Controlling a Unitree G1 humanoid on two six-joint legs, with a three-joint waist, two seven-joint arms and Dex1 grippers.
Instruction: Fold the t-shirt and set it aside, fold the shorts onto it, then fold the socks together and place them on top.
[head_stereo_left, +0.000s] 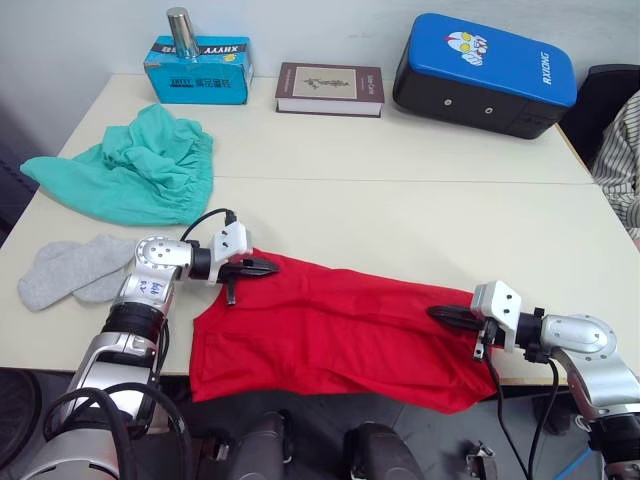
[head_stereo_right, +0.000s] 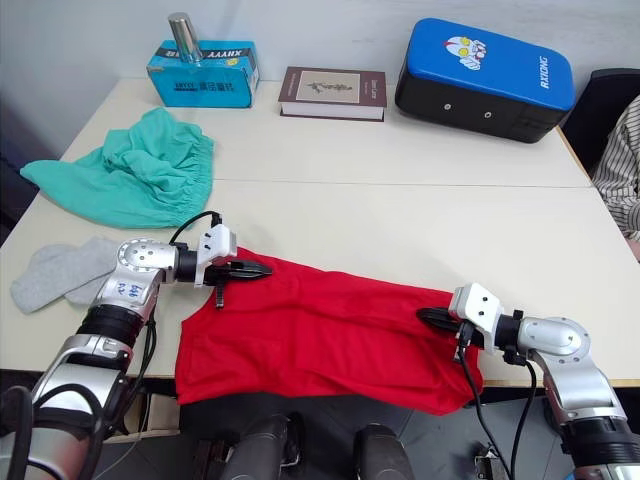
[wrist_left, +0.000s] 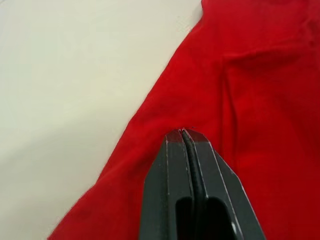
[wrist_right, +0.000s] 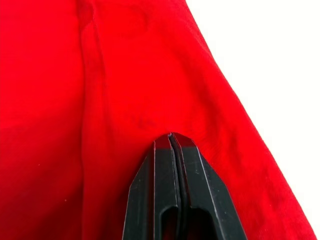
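T-shirt (head_stereo_left: 340, 335): bright red, wrinkled, spread across the table's (head_stereo_left: 420, 220) near edge, lower part hanging over.
Left gripper (head_stereo_left: 262, 267): fingers pressed together over its left corner.
Right gripper (head_stereo_left: 447, 316): fingers pressed together over its right end.
Shorts (head_stereo_left: 140, 165): teal, bunched, far left.
Socks (head_stereo_left: 72, 270): grey, left edge.

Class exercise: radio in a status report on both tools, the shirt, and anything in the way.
Left tool and right tool shut, over opposite ends of the t-shirt. Shirt partly folded, near table edge. Shorts, socks untouched, off to the left.

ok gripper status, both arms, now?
Left gripper: fingers pressed shut, tips over the t-shirt; whether any cloth is pinched can't be told.
Right gripper: fingers shut too, over the shirt's other end; a grip on it can't be told.
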